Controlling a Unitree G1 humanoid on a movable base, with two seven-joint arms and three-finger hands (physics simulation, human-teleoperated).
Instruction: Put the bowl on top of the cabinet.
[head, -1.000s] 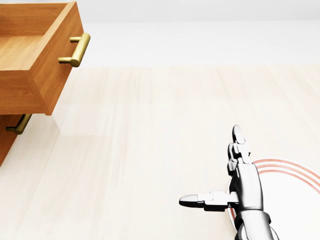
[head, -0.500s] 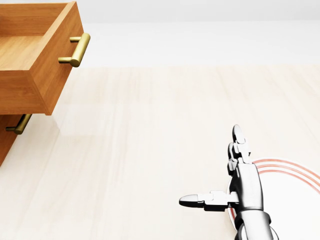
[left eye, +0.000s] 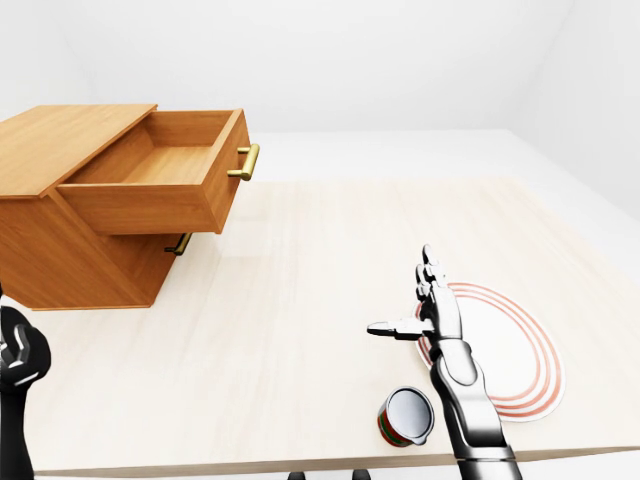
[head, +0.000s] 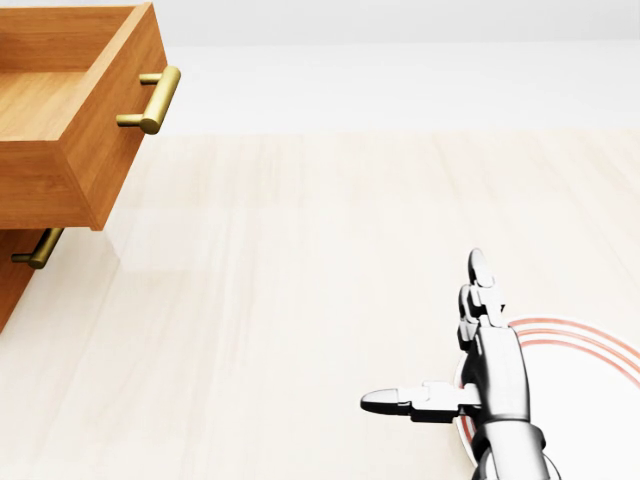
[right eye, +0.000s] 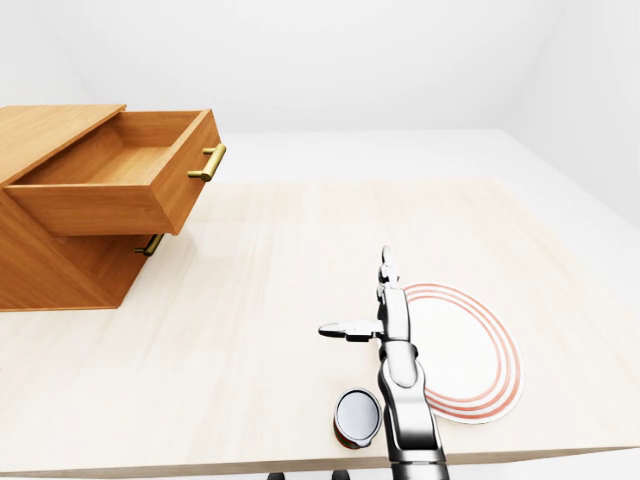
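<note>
The bowl (left eye: 510, 350) is a shallow white dish with red rings, lying on the pale table at the lower right of the left-eye view. My right hand (left eye: 405, 300) hovers over its left rim, open, fingers pointing up the view and thumb stretched left, holding nothing. The wooden cabinet (left eye: 60, 140) stands at the left, and its flat top is bare. Its upper drawer (left eye: 160, 175) is pulled out and empty. My left hand (left eye: 18, 352) shows as a dark shape at the bottom left edge, far from the bowl, its fingers curled and unclear.
A small can (left eye: 405, 415) with a red and green label stands upright near the table's bottom edge, just left of my right forearm. A second brass handle (left eye: 180, 244) shows under the open drawer. The table edge (left eye: 250, 466) runs along the bottom.
In the head view my right hand has shifted a few pixels right. Nothing else has moved.
</note>
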